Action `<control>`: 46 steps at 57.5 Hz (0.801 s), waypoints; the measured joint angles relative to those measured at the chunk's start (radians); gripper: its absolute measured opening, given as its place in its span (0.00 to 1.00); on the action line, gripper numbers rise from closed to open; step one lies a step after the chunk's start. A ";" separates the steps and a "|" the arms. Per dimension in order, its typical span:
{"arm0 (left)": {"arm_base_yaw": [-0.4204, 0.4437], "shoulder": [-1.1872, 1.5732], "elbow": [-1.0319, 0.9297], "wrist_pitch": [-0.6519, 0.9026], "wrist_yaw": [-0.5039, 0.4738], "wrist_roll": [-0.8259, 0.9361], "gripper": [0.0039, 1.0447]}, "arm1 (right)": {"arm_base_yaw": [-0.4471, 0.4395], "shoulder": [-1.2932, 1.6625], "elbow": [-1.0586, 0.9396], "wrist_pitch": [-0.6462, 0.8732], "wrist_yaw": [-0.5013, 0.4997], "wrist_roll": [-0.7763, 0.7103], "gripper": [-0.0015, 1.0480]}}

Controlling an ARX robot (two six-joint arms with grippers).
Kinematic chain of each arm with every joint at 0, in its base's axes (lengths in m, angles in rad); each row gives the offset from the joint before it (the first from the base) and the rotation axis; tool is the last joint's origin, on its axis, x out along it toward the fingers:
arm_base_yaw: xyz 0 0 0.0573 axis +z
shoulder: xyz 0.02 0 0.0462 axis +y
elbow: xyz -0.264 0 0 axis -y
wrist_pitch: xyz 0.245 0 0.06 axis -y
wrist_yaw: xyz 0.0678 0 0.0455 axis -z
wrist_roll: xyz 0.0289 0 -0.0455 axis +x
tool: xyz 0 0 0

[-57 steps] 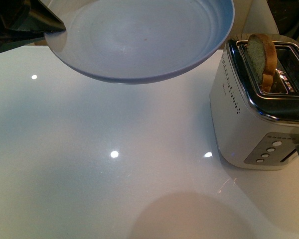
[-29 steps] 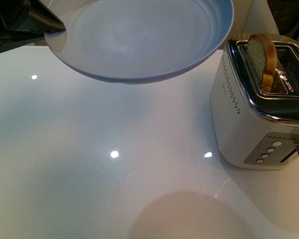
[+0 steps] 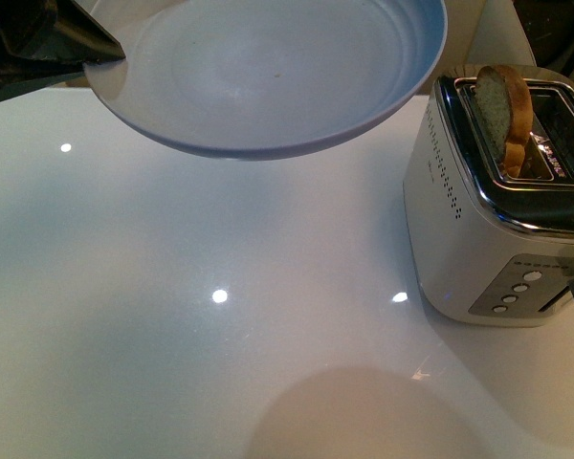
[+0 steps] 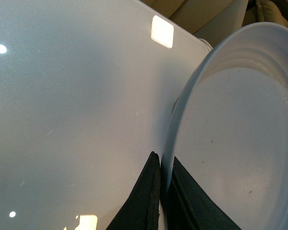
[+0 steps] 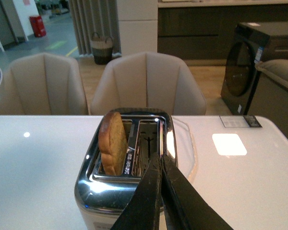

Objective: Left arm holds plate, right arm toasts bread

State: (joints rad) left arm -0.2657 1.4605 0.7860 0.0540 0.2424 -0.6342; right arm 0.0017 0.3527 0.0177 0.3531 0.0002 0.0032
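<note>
Above tabletop [image 3: 220,363] | left gripper [image 4: 161,191] clamped on plate [image 3: 268,76] rim, plate aloft | bread [image 3: 505,110] upright in toaster [image 3: 459,239] slot | right gripper [image 5: 161,163] closed, empty, near toaster | risk: edge-only grip, plate may tip.

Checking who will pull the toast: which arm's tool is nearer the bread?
Right. The right tool, shut, is held level short of the toaster and the bread standing in its slot. The left tool clamps the plate at its rim, on the far side from the toaster.
</note>
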 joint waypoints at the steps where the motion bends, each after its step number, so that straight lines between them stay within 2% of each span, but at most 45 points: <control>1: 0.000 0.000 0.000 0.000 0.000 0.000 0.03 | 0.000 -0.009 0.000 -0.008 0.000 0.000 0.02; 33: 0.000 0.000 0.000 0.000 0.000 0.000 0.03 | 0.000 -0.174 0.000 -0.174 0.000 0.000 0.02; 40: 0.000 0.000 0.000 0.000 0.000 0.000 0.03 | 0.000 -0.299 0.000 -0.332 0.003 0.000 0.02; 46: 0.000 -0.001 0.000 0.000 0.001 0.000 0.03 | 0.000 -0.343 0.000 -0.350 0.001 0.000 0.02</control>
State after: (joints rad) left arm -0.2657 1.4593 0.7860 0.0540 0.2432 -0.6342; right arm 0.0013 0.0093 0.0181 0.0032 0.0013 0.0032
